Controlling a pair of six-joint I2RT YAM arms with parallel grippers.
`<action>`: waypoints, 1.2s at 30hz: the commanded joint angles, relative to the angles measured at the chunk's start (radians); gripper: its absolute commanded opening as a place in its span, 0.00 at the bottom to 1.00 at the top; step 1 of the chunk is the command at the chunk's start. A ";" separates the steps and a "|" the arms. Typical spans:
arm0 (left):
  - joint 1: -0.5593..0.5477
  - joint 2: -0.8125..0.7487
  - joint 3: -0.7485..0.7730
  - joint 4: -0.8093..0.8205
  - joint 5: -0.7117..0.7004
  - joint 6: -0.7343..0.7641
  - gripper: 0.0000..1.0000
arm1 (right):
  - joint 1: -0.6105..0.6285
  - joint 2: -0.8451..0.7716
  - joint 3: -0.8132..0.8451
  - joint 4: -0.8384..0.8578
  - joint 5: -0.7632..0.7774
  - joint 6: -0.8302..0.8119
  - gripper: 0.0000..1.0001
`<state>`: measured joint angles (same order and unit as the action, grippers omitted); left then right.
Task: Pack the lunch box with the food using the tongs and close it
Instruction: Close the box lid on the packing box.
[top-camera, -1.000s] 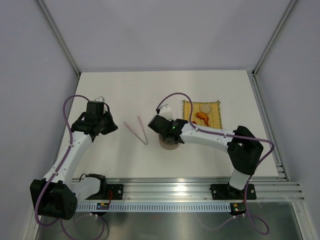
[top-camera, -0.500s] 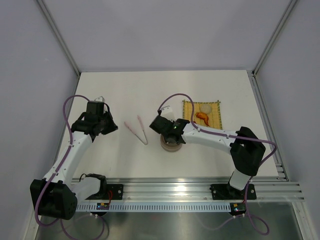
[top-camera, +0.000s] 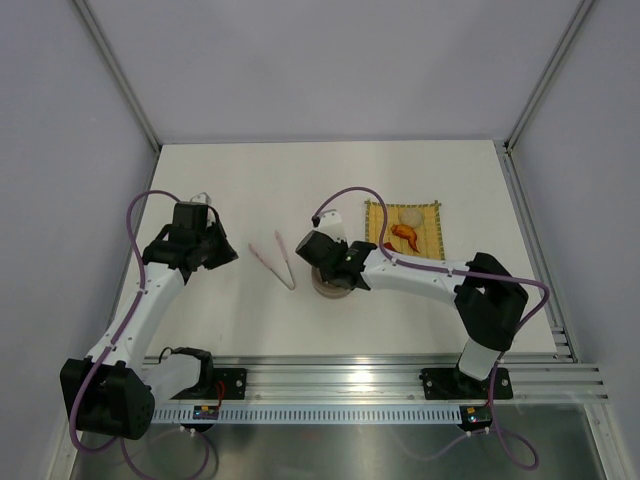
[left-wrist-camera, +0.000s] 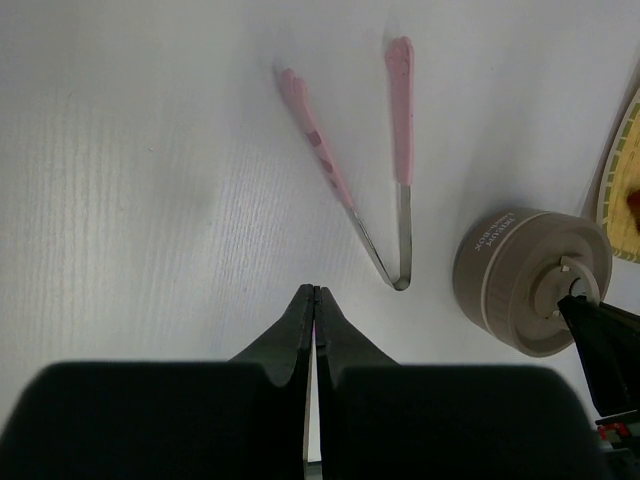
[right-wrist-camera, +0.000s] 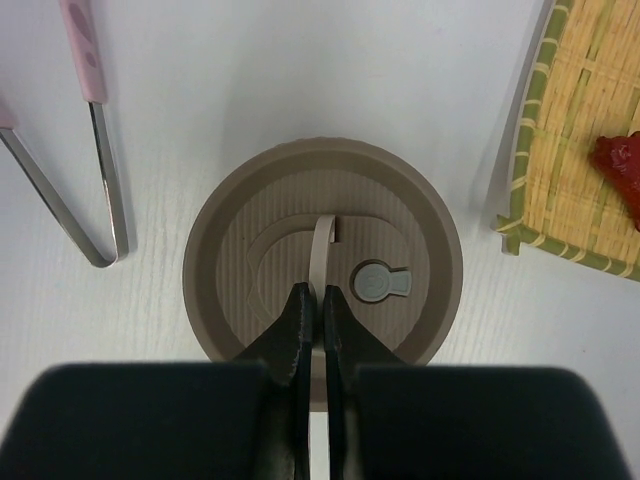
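We're looking at the right gripper (right-wrist-camera: 311, 300) reaching down over the lunch box (left-wrist-camera: 490, 275). It's pinching the upright ring handle (right-wrist-camera: 322, 235) of the lid (right-wrist-camera: 400, 210) btwn nearly shut jaws. The lid is sitting on the lunch box, so we're judging this grip as prep for lifting it off, b/c nothing's getting packed while it's covered. The pinch is sitting near the lid's middle, prob. so the disc is hanging level once raised.

The left gripper (left-wrist-camera: 314, 295) is hanging w/ its jaws pressed together, holding nothing, well above the bare surface (top-camera: 250, 190). It's pointing at the joined end of the tongs (left-wrist-camera: 402, 120). They're lying flat in a V btwn that gripper and the lunch box, touching neither. We're reading that as a standby spot: close to the tool it's needing next, and clear of the right arm.

The food (top-camera: 404, 233) is lying on the yellow mat (right-wrist-camera: 590, 120), just right of the lunch box, w/ a red bit showing at the edge of the right wrist view. We're seeing several pieces not yet packed, so we're placing the task at its opening step.
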<state>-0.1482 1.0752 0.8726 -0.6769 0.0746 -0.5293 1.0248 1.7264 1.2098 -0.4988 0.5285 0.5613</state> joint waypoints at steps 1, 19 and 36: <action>0.004 -0.006 -0.014 0.062 0.045 -0.009 0.00 | 0.017 0.113 0.023 -0.073 -0.094 0.043 0.00; -0.224 0.063 0.012 0.175 0.109 -0.098 0.00 | 0.017 -0.166 0.076 -0.064 -0.133 0.025 0.68; -0.404 0.371 0.034 0.356 0.182 -0.124 0.00 | -0.144 -0.104 -0.035 -0.004 -0.361 0.066 0.00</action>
<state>-0.5484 1.4105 0.8787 -0.3946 0.2180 -0.6556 0.8886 1.5936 1.1515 -0.5201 0.2237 0.6430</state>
